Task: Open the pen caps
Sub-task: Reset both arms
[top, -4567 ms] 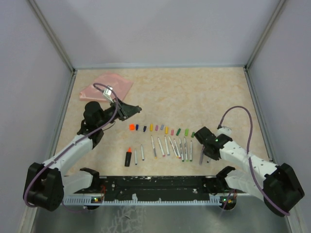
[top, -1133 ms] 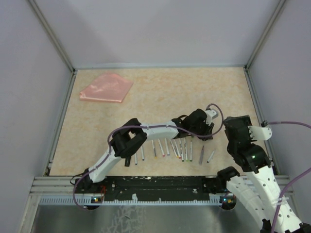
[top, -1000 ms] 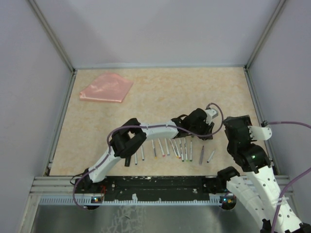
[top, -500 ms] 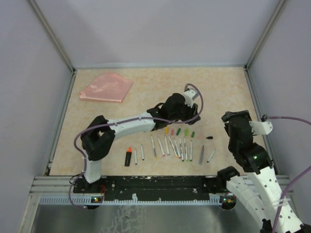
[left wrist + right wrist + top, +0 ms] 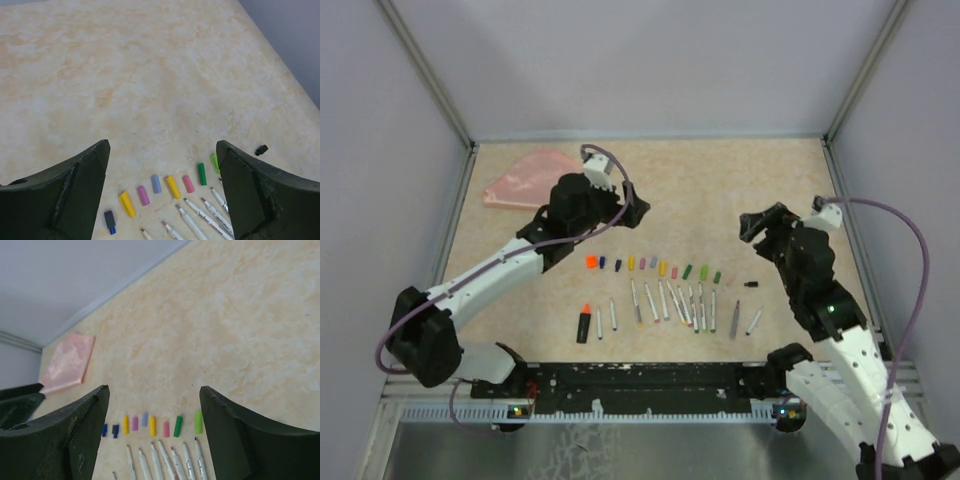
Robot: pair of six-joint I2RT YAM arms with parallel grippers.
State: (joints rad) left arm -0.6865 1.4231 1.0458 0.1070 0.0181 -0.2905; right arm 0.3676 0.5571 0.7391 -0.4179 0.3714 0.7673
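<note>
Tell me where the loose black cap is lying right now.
In the top view the black cap lies alone right of centre, apart from the coloured row, just right of its last green cap and beyond the rightmost pen.

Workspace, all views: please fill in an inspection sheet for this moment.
Surface: beige marbled table, no spills seen.
Job's things: pen caps in a row beyond the pen barrels; black cap lies apart, to the right.
Clutter: pink pouch far left, partly behind the left arm; highlighter left of the barrels.
Grippers: left gripper and right gripper open, empty, above the table.
Cables: left cable and right cable, purple, looped off the table.
Surroundings: grey walls, metal frame post.
</note>
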